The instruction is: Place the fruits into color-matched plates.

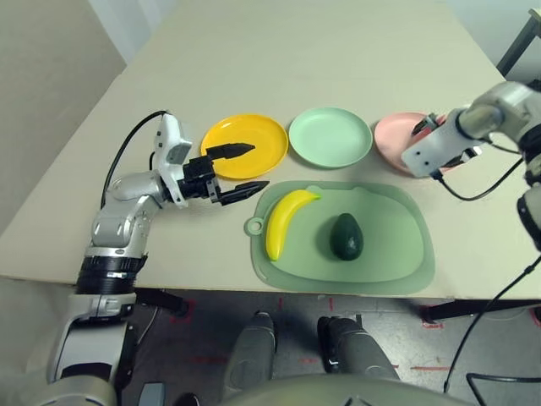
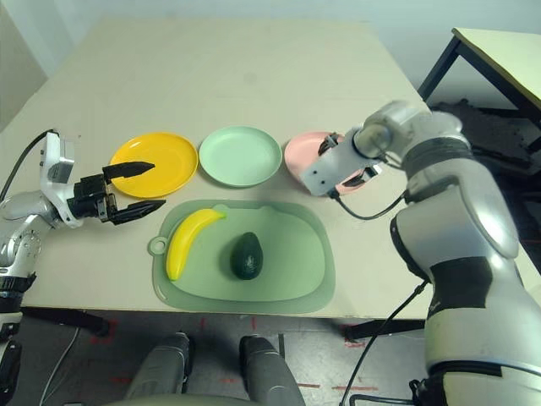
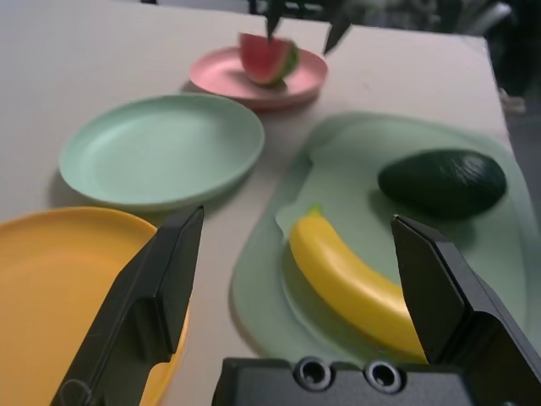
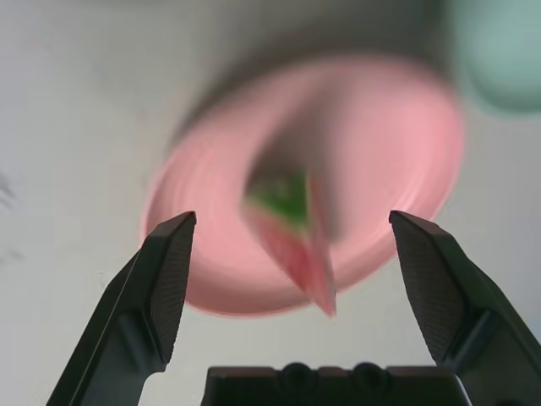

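Melon (image 4: 292, 228) on pink plate (image 4: 380, 127); right gripper (image 4: 292, 254) above it, 2 fingers wide apart, holding nothing, 1 to each side of the wedge. Left gripper (image 1: 247, 172) wide open, empty, fingers near yellow plate (image 1: 245, 127). Banana (image 1: 285, 224) and avocado (image 1: 347, 237) on green mat (image 1: 393, 241), open surface between them. Mint plate (image 1: 330, 137) bare, between the other 2. Table (image 1: 279, 59) open beyond the 3 plates. Banana curved, smooth; avocado dark, rounded; plates shallow, round rims.

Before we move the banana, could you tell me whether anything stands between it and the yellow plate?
Nothing visible stands between the banana and the yellow plate, though the left gripper hovers beside that path.
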